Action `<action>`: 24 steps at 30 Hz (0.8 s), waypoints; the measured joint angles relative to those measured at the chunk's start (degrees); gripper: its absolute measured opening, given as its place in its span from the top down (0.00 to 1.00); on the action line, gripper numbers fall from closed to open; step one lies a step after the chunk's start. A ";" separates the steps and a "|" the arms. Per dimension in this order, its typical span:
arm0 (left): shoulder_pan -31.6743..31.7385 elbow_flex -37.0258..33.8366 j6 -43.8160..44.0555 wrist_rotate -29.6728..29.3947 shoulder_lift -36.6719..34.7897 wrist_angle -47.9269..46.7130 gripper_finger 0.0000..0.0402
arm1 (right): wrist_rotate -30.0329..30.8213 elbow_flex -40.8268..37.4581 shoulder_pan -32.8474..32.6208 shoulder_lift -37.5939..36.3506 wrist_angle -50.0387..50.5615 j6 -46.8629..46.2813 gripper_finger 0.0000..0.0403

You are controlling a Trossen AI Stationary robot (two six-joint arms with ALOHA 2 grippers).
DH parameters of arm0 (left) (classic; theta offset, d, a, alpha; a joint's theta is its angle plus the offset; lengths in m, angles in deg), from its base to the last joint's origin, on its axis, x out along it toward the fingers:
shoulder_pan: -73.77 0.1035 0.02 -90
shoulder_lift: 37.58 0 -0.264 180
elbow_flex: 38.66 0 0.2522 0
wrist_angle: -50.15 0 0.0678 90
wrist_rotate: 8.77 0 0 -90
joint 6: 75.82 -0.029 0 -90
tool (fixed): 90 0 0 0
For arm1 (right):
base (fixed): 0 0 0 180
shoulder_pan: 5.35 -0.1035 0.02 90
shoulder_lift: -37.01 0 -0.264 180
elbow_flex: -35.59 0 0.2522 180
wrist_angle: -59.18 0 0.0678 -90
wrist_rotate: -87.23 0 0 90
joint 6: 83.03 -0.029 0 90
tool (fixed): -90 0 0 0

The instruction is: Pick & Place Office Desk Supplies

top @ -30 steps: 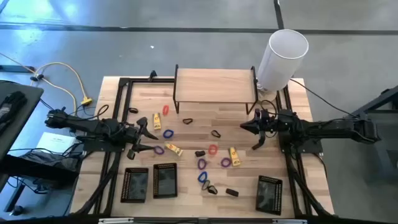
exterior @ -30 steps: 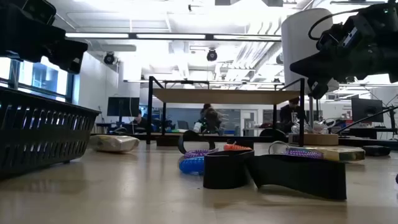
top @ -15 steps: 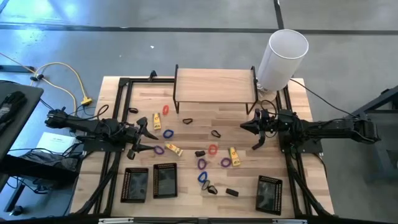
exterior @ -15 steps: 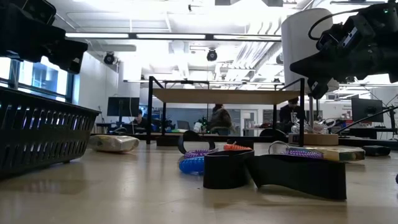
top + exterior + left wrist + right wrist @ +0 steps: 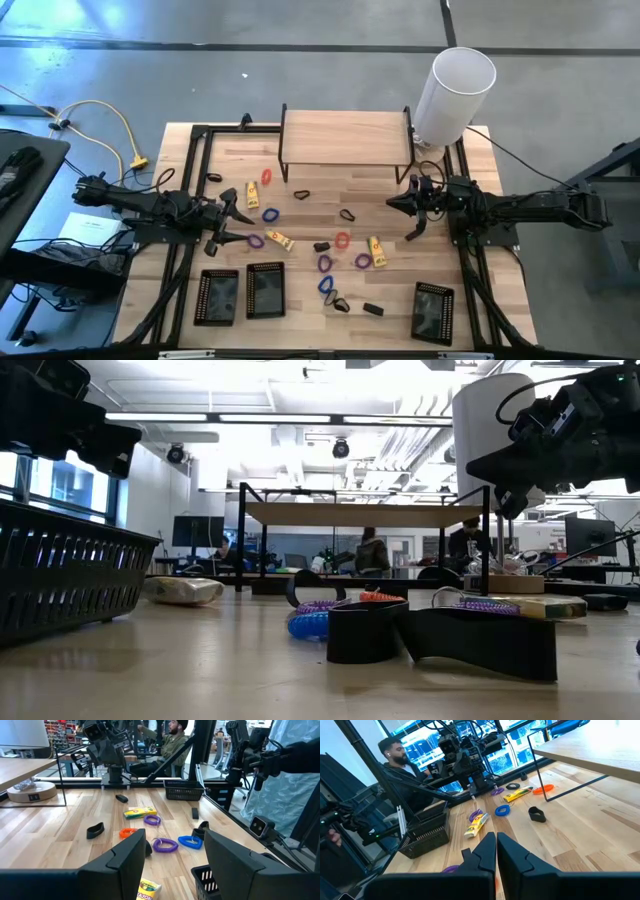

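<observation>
1. Nothing on the table has moved since a second ago; only a person in the room behind has walked rightward.
2. Left claw (image 5: 238,222), spread and empty, hovers at your left; the purple loop (image 5: 255,241) lies just ahead of it, toward table centre.
3. Right claw (image 5: 405,218) hangs pressed together; the yellow packet (image 5: 376,251) is its nearest item.

Table (image 5: 380,200) pale planked wood, matt. Shelf (image 5: 345,135) same wood on thin black metal legs. Trays (image 5: 265,290) black mesh. Cylinder (image 5: 455,90) smooth matt white. Yellow packets (image 5: 279,239) glossy.
</observation>
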 joint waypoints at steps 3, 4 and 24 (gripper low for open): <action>0.00 0.00 0.00 -0.83 0.00 0.00 0.51 | 0.00 0.00 -0.02 0.00 0.00 0.00 0.99; 0.00 0.00 0.01 -0.93 0.00 0.00 0.51 | 0.00 -0.02 0.00 -0.02 0.00 0.00 0.99; -0.02 0.00 -0.84 -3.14 -0.02 1.13 0.51 | 0.00 -0.02 -0.02 -0.02 0.00 0.00 0.99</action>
